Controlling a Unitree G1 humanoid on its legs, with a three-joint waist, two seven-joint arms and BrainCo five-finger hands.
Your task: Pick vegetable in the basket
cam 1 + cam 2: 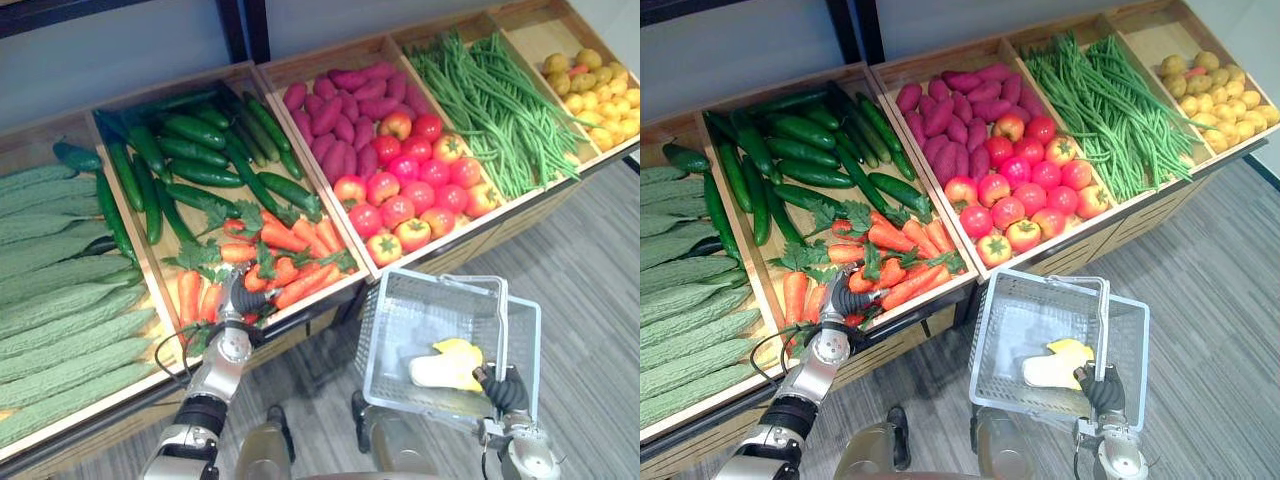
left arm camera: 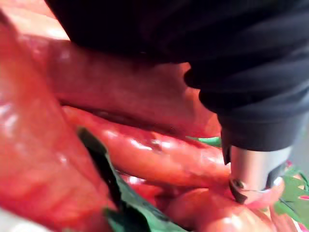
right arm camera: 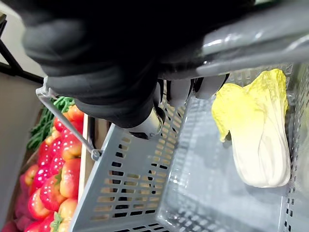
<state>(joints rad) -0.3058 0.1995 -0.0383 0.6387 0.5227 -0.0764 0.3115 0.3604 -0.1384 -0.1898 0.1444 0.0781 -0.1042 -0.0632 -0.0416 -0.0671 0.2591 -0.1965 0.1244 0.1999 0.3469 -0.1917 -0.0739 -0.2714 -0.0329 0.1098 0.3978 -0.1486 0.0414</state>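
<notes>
Wooden produce stand (image 1: 520,222) first, then the grey basket (image 1: 400,340) at 5 o'clock, my right hand (image 1: 500,390) curled round its handle. Carrots (image 1: 285,238) lie at 10 o'clock from it; 1 cabbage (image 1: 445,365) is already inside. My left hand (image 1: 245,298) is down among the carrots, fingers buried, so I cannot tell its grip. I judge this the grasp: close on 1 carrot, lift clear, swing towards 4 o'clock.

Glossy, plastic-looking carrots (image 1: 285,262) were pictured in bins (image 1: 530,22) of bare light wood. The basket (image 1: 420,320) was seen to be grey perforated plastic, its handle (image 3: 260,43) smooth and shiny. The bitter gourds (image 1: 60,300) were ridged and matt, the floor (image 1: 590,260) grey wood-grain.
</notes>
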